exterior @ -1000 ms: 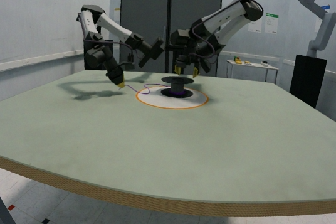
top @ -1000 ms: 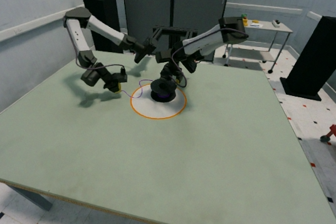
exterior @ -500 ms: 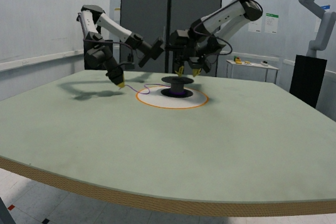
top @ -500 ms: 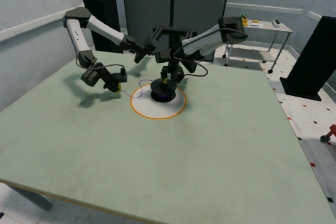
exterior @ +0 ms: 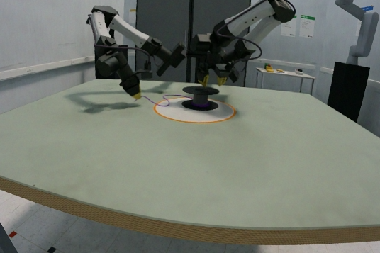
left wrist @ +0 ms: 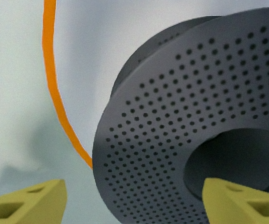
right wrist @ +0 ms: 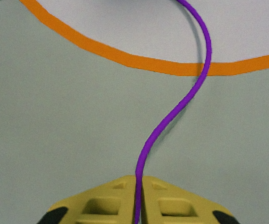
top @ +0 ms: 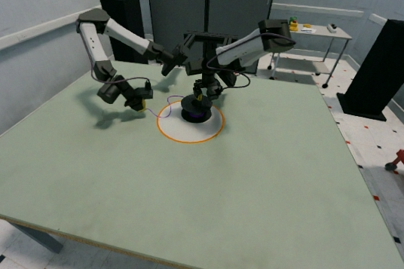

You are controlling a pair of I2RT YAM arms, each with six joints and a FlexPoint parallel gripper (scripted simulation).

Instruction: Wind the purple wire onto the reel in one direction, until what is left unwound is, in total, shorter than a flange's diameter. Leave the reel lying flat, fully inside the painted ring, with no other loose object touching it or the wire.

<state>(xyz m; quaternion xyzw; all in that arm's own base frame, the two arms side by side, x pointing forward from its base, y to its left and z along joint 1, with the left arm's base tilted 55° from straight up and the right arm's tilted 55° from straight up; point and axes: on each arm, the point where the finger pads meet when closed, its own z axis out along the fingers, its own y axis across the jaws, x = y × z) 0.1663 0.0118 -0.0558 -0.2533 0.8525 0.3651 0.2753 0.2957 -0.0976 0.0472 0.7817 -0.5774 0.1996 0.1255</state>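
The dark reel [top: 190, 106] [exterior: 200, 91] [left wrist: 155, 115] rests flat on its lower flange inside the orange ring [top: 191, 142] [exterior: 154, 110] [left wrist: 58, 102] [right wrist: 177, 69]. Some purple wire shows low around its hub. The loose purple wire [top: 163, 117] [exterior: 149, 100] [right wrist: 208, 47] curves out from the reel across the ring's edge to my right gripper [top: 143, 105] [exterior: 137, 96] [right wrist: 138, 184], which is shut on it outside the ring. My left gripper [exterior: 213, 81] [left wrist: 134, 187] is open and empty, pointing down just above the upper flange, off-centre from its hole. Whether it touches the flange cannot be told.
Dark parts of my two arms show at the back, above the table. The table's front edge [exterior: 191, 228] is far from the ring. No other loose object shows near the reel.
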